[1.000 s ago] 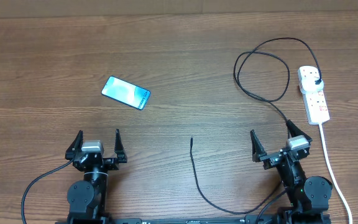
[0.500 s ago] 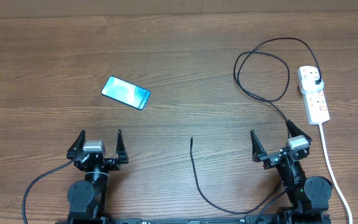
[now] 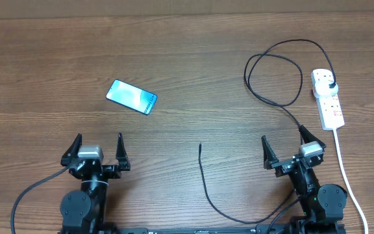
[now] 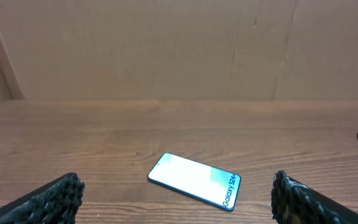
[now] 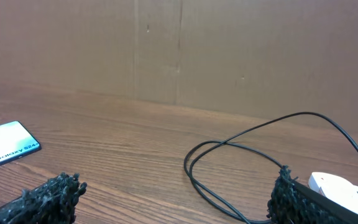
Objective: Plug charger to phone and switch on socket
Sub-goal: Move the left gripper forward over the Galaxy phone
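Observation:
The phone (image 3: 131, 96) lies flat on the wooden table at the left-centre, its blue-teal screen up. My left gripper (image 3: 99, 140) stands open just short of it, and in the left wrist view the phone (image 4: 194, 180) shows between the fingers (image 4: 55, 198) and beyond them. The charger cable (image 3: 274, 78) loops at the right; its small plug tip (image 3: 200, 146) lies free at mid-table and its plug head (image 3: 330, 84) sits in the white socket (image 3: 328, 103) at the far right. My right gripper (image 3: 283, 138) is open near the front, over the cable (image 5: 229, 149) and left of the socket (image 5: 337, 185).
A cardboard wall (image 4: 179, 50) closes off the far side of the table. The socket's thick white cord (image 3: 344, 169) runs to the front edge past the right arm. A black robot wire (image 3: 28, 195) curves at the front left.
My left arm has shifted a little to the left, its gripper still open. The right arm, phone, cable and socket have not moved.

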